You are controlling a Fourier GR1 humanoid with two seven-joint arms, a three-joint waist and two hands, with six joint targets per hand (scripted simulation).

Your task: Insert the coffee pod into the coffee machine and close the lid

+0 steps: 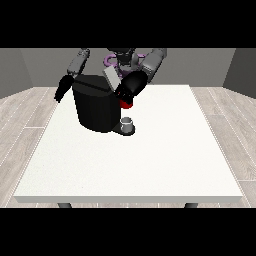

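Observation:
The black coffee machine [96, 107] stands on the back left part of the white table [150, 160]. Its grey lid [112, 77] is tilted up at the top. The hand at the view's right [132, 86] is at the machine's upper right corner, just beside the lid. Right below this hand a red thing at the machine [126, 104] shows. A small grey thing [128, 122] stands on the machine's dark base plate in front. The hand at the view's left [62, 90] hangs behind the machine's left side, fingers pointing down and relaxed, holding nothing.
Wide bare table surface lies in front of and to the right of the machine. The table's left edge runs close to the machine's left side. Grey walls and a wooden floor surround the table.

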